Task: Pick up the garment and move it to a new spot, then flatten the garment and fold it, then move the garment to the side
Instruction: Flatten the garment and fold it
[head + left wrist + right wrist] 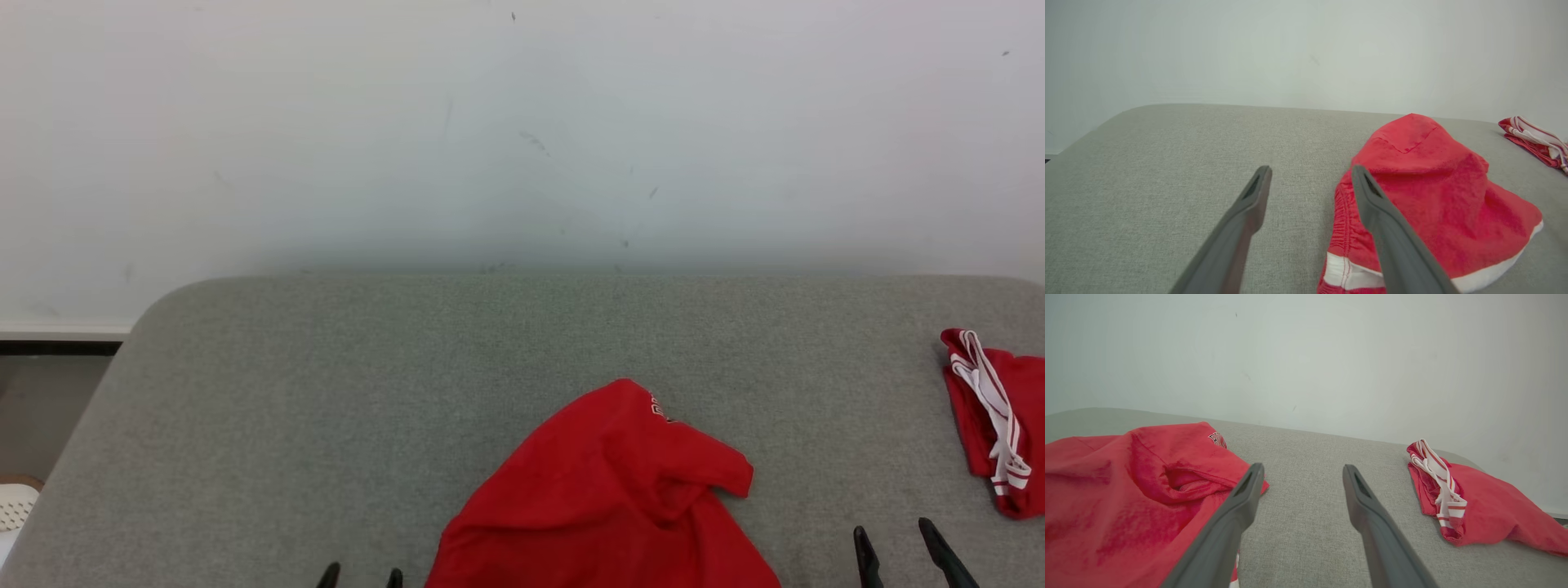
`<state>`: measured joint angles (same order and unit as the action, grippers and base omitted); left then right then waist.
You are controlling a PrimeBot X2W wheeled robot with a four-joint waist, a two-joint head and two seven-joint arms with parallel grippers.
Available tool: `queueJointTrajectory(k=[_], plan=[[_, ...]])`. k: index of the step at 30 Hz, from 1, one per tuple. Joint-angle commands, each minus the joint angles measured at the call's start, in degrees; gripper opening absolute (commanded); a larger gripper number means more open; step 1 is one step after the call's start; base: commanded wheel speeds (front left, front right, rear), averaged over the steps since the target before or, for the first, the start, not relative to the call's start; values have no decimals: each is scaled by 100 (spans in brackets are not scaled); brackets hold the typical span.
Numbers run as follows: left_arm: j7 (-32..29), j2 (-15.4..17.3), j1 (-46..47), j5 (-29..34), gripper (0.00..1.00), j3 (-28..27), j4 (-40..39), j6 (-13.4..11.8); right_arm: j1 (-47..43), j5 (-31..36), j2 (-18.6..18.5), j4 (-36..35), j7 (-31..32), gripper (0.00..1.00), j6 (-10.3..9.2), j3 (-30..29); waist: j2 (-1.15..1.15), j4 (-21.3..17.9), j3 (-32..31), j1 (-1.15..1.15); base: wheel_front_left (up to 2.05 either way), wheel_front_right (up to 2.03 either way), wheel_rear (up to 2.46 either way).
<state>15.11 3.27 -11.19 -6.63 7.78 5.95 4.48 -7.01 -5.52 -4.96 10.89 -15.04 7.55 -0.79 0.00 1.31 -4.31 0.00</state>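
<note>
My left gripper (362,570) and right gripper (890,527): fingers spread wide, holding nothing. The red garment (604,490) lies crumpled between them on the grey padded surface (367,384) (second red piece (992,416) lies far right).

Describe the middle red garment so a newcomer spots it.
On the grey padded surface, look at the near edge. The heaped red garment lies there, centred, larger than the red piece with striped white bands at far right.

Bright, even, diffuse light; faint soft shadows; sharp focus; wrist views curve at edges.
</note>
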Motion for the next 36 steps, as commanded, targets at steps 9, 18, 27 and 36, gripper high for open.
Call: queueJointTrajectory(k=[9,18,27,36], plan=[[-12,477,116,-127,100,681,812,284,-2,-708,-938,439,95,100,-14,1131,0,6,121,0,0,0,0],[-132,957,666,-588,100,1371,1563,298,456,-1222,-1364,959,421,100,-14,2167,0,-20,404,0,0,0,0],[-48,1109,1140,-963,100,1706,1785,300,916,-1441,-1486,1361,306,100,-14,2590,0,21,755,0,0,0,0],[-13,1211,1444,-1213,100,2056,1899,299,1329,-1536,-1472,1674,218,100,-14,2961,0,74,945,0,0,0,0]])
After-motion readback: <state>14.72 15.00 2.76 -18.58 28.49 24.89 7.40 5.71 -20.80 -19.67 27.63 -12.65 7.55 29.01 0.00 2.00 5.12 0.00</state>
